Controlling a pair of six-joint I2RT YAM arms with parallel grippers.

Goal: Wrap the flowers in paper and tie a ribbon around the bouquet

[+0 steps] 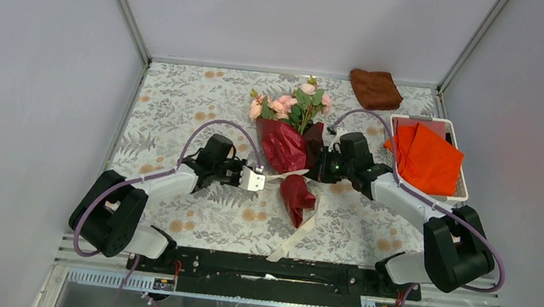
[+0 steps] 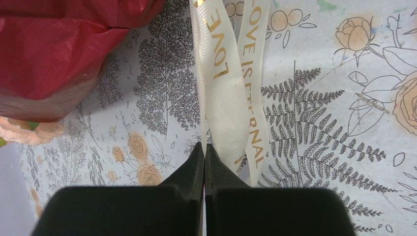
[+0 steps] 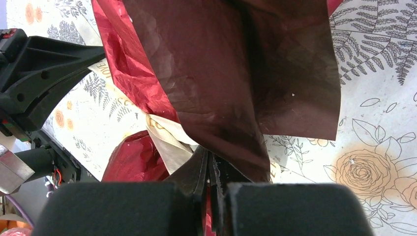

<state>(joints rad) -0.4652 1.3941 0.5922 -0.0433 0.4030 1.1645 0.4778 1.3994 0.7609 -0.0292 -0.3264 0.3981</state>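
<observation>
The left gripper (image 2: pixel 204 150) is clamping fully closed on the ribbon (image 2: pixel 226 98), pinching the cream band at the fingertips. From that pinch the ribbon is running away over the patterned table (image 1: pixel 182 106) in two overlapping strands, showing gold lettering. The right gripper (image 3: pixel 211 164) is pressing its jaws together beside a lower fold of the paper (image 3: pixel 236 73), whose dark maroon reverse is hanging down into the fingertips. A stretch of ribbon is running right up to those fingertips; whether it is being caught cannot be determined.

In the top view both grippers are facing each other across the narrow waist of the bouquet (image 1: pixel 290 129), left gripper on the left, right gripper on the right. The bouquet is lying at the table centre, with the flowers (image 1: pixel 289 103) pointing toward the far edge and the red paper tail pointing toward the arm bases. A free ribbon end is trailing toward the near edge.

A brown cloth (image 1: pixel 375 88) is lying at the far right corner. A white basket (image 1: pixel 463 190) is holding orange sheets (image 1: pixel 428 158) on the right
</observation>
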